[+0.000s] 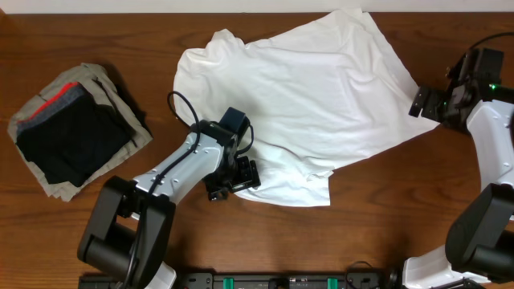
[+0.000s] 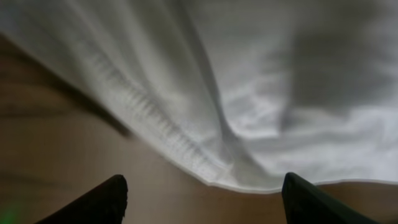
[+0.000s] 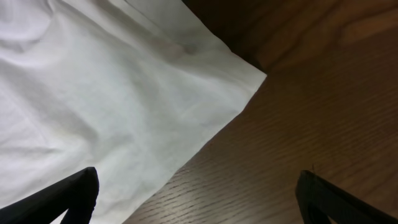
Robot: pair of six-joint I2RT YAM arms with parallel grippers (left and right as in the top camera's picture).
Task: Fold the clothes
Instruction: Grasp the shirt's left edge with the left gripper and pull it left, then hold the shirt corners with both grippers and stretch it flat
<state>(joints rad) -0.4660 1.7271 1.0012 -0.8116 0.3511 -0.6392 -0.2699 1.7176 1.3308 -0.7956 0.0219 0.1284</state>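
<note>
- Overhead, finding the large white wrinkly thin-fabric T-shirt (image 1: 305, 96) lying spread and skewed across the upper middle of the brown wooden table (image 1: 96, 32), with a lower flap sticking out toward the front edge.
- Noting the left gripper (image 1: 234, 178) sitting at that lower-left edge of the cloth, low over the table; from the left wrist, seeing its two dark fingers (image 2: 99, 200) spread wide with nothing between them, and the stitched hem (image 2: 161, 134) lying just ahead, rucked into a ridge.
- Judging that placement as serving a pinch on the hem: standing beside the edge rather than over the middle, keeping a single layer within reach.
- Noting the right gripper (image 1: 421, 103) waiting at the far right border of the shirt; from the right wrist, seeing its jaws likewise wide apart and empty, with a pointed white corner (image 3: 258, 76) lying flat on the wood just ahead.
- Reading the two arms as bracketing the garment at opposite edges, probably for lifting both sides together and avoiding dragging it askew.
- Leaving alone the stack of folded black, grey, red and khaki garments (image 1: 76, 132) at the left, well apart from the shirt, seemingly kept out of the working area.
- Rating the fold as barely begun: no neat crease showing, no print showing on the upturned face.
</note>
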